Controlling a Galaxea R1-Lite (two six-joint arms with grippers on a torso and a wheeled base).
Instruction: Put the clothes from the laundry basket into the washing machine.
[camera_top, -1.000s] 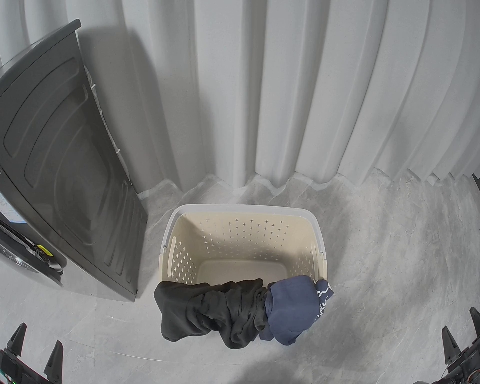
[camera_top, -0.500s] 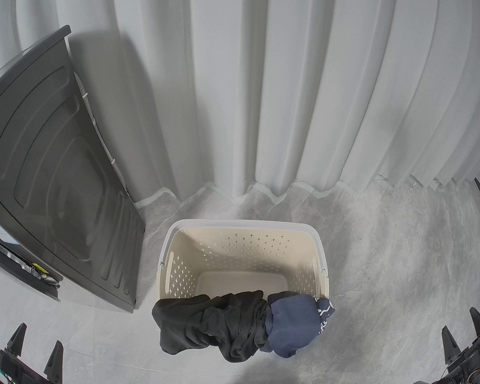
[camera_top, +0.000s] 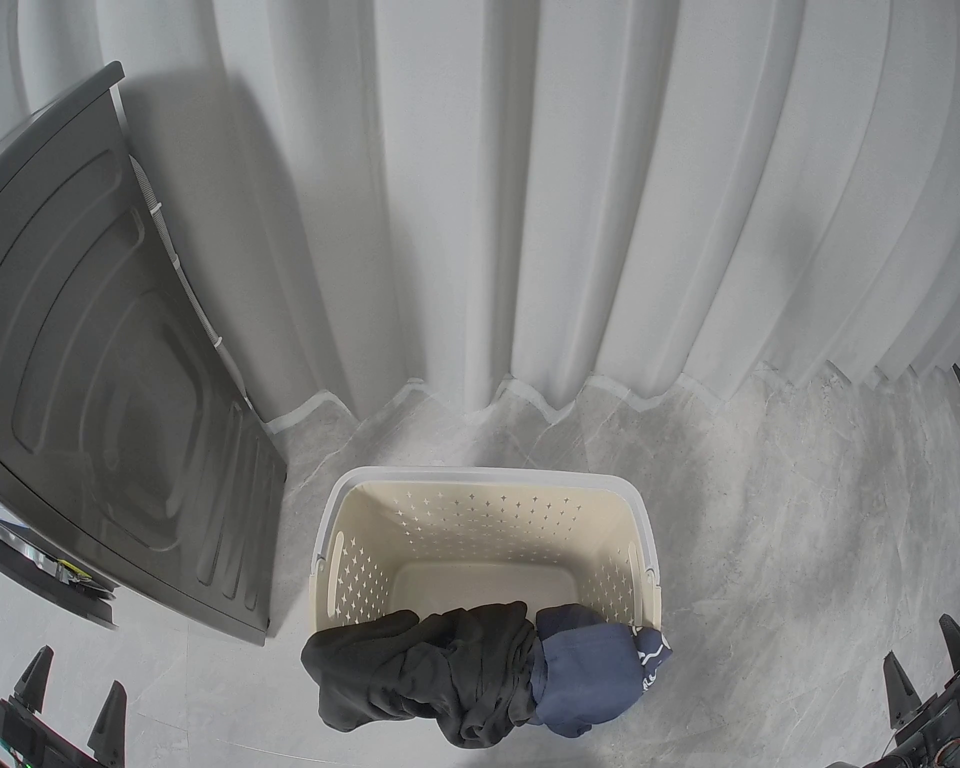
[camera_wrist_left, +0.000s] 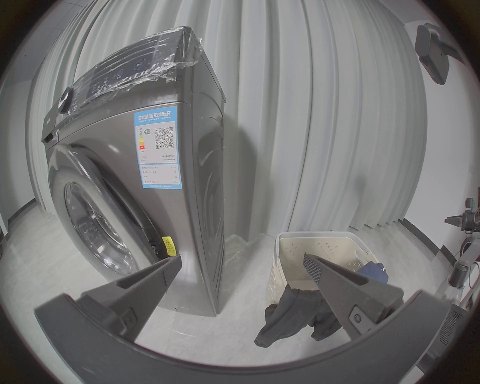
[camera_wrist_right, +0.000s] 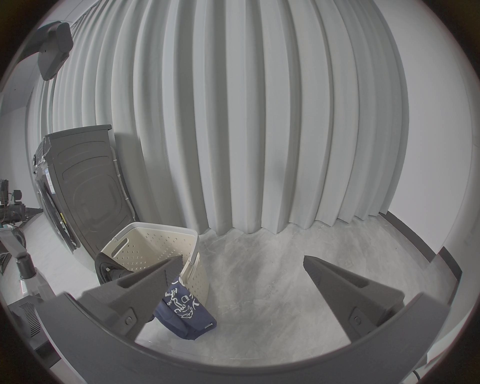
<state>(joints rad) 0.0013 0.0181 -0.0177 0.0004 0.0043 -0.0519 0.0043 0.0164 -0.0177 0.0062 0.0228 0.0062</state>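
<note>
A cream laundry basket (camera_top: 480, 475) stands on the floor in front of me. A black garment (camera_top: 420, 675) and a dark blue garment (camera_top: 590, 670) hang side by side over its near rim. The grey washing machine (camera_top: 110, 400) stands to the left of the basket; its round front door (camera_wrist_left: 95, 230) stands open. My left gripper (camera_top: 75, 690) is open and empty, low at the left and short of the machine. On the other side, low at the right, my right gripper (camera_top: 920, 660) is open and empty, well clear of the basket.
White pleated curtains (camera_top: 560, 200) hang behind the basket and the machine. Grey marbled floor (camera_top: 800, 520) spreads out to the right of the basket. A narrow strip of floor separates the machine from the basket.
The whole head view has shifted, so the camera moved: basket and machine sit lower in the picture. The clothes and basket keep their places; both grippers moved with the camera.
</note>
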